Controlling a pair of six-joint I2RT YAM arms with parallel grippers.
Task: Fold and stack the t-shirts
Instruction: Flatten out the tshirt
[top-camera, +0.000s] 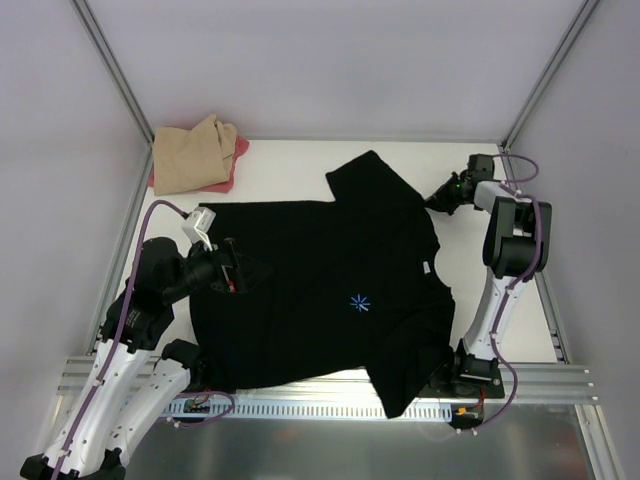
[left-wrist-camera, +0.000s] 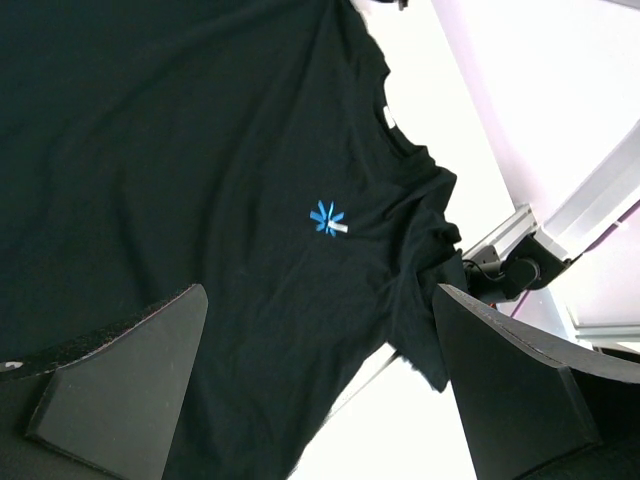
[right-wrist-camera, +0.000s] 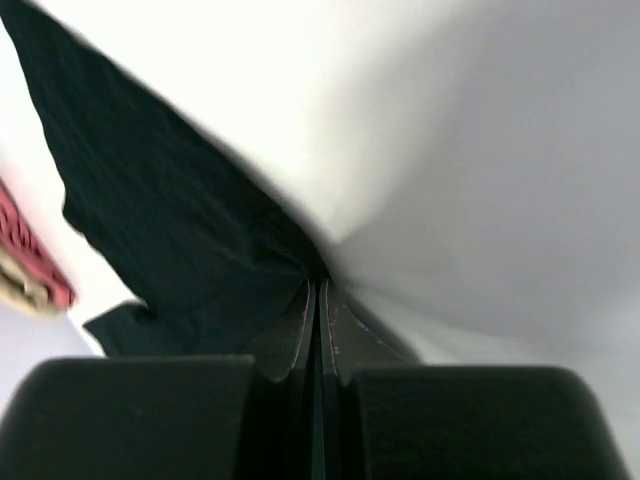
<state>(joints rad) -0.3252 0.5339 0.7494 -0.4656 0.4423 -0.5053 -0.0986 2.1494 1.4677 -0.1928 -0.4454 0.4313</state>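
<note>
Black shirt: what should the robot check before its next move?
1. Right gripper has hold of the black shirt: ok, shut on a cloth edge.
2. Left gripper ready to grab: ok, open, holding nothing, with the shirt in front of it.
3. Shirt all on the table: not ok, one part hangs over the near edge.
4. Shirt folded: not ok, it lies spread out.
5. Stack ready: ok, tan shirt lies on the pink-red shirt in the far left corner.
</note>
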